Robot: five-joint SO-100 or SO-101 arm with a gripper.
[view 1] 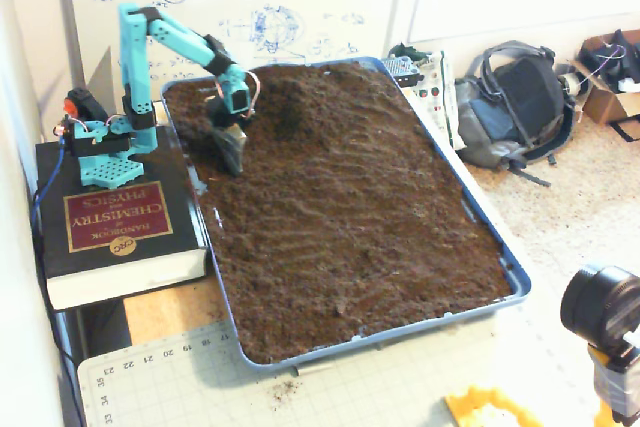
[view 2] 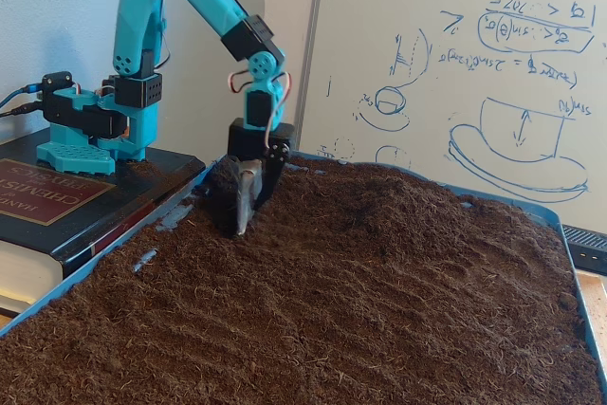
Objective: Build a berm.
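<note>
The turquoise arm [view 1: 170,37] bends down from its base [view 1: 100,142], which stands on a thick chemistry handbook [view 1: 115,222] just beside the blue tray [view 1: 480,217]. Its claw [view 1: 232,152] is plunged tip-first into the soil [view 1: 350,207] near the tray's far corner closest to the book; in the low fixed view the claw [view 2: 245,211] carries a grey blade-like attachment whose lower edge is buried, with a dark clump of soil piled against it, and whether the fingers are open or closed cannot be told. The berm [view 1: 290,97] is a low, dark mound rising at the tray's far end, just beside the claw on the side away from the book; in the low view it [view 2: 379,201] swells gently above the faintly raked soil filling the rest of the tray [view 2: 583,320]
</note>
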